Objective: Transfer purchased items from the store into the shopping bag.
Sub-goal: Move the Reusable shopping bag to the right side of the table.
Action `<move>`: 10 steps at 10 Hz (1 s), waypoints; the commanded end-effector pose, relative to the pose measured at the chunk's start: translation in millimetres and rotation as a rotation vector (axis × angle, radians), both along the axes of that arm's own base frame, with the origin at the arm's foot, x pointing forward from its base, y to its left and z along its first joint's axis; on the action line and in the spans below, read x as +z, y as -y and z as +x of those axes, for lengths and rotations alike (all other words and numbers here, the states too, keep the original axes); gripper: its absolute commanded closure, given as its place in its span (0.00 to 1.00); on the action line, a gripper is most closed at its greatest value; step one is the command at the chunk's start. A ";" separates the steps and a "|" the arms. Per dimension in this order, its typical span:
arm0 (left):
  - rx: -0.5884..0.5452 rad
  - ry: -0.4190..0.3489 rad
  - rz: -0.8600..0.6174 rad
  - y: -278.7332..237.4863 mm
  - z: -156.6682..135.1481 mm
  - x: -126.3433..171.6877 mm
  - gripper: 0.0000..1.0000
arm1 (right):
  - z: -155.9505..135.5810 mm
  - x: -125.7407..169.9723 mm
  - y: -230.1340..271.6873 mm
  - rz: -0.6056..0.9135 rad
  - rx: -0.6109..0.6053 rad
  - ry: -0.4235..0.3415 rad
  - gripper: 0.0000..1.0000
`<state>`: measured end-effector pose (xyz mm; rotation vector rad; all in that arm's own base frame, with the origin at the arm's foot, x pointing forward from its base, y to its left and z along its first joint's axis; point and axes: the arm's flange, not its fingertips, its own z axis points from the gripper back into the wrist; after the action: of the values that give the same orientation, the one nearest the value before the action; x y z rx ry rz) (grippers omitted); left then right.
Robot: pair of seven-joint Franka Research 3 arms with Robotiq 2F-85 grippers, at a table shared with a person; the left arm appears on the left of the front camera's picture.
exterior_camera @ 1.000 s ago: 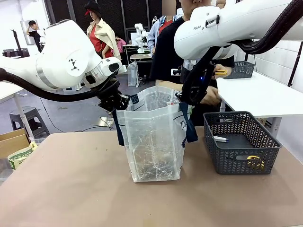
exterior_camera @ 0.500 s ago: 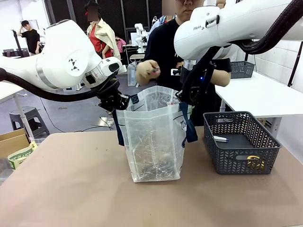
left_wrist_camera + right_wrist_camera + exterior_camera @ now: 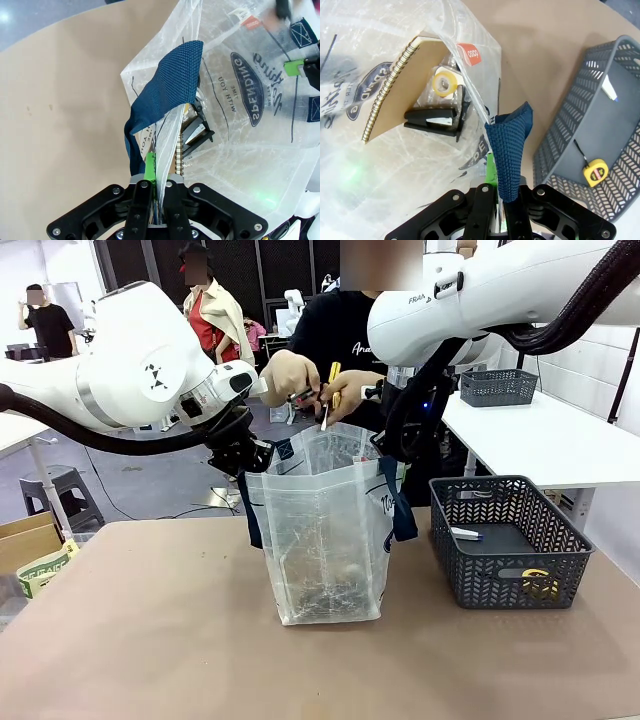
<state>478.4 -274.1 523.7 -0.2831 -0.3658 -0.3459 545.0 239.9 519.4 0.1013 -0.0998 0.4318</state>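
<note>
Shopping bag (image 3: 325, 540) stands upright on the brown bench (image 3: 150, 640), mouth spread between two arms. Dark grey basket (image 3: 510, 580) sits just beside it on the robot's right, apart from the bag wall.

Left fingers (image 3: 250, 455) are clenched on the bag rim next to a navy strap; the left wrist view shows green pads pressed onto the film at the left fingers (image 3: 155, 170). Right fingers (image 3: 392, 445) are likewise clamped on the opposite rim. In the right wrist view the right fingers (image 3: 492, 167) sit partly behind the other strap.

A person's hands (image 3: 285, 375) hold a yellow-handled tool (image 3: 332, 380) above the open mouth, tip down.

Inside the bag lie a spiral notebook (image 3: 405, 90), a black stapler (image 3: 432, 120) and a yellow tape roll (image 3: 443, 82). A yellow tape measure (image 3: 540, 583) and a small white stick (image 3: 466, 534) remain in the basket.

Handling, as judged:
- The bag is thin film, so it is light, soft and slippery, and likely to slump if one side is let go.
- The rim close to the stitched straps looks the firmest hold.
- The remaining goods appear rigid and light.
- The tape measure's boxy body suits a pinch across its flat sides.
- The stick is best taken at mid-length.
</note>
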 end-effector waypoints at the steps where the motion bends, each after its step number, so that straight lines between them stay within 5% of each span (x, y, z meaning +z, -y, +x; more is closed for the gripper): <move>1: 0.003 0.002 -0.002 -1.3 0.4 0.5 1.00 | 0.0 -0.1 0.3 -0.001 0.000 -0.001 1.00; 10: 0.003 0.002 -0.002 -1.3 0.4 0.5 1.00 | 0.0 -0.1 0.3 -0.001 0.000 -0.001 1.00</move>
<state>478.4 -274.1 523.7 -0.2831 -0.3658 -0.3460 545.0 239.9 519.5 0.1013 -0.0998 0.4318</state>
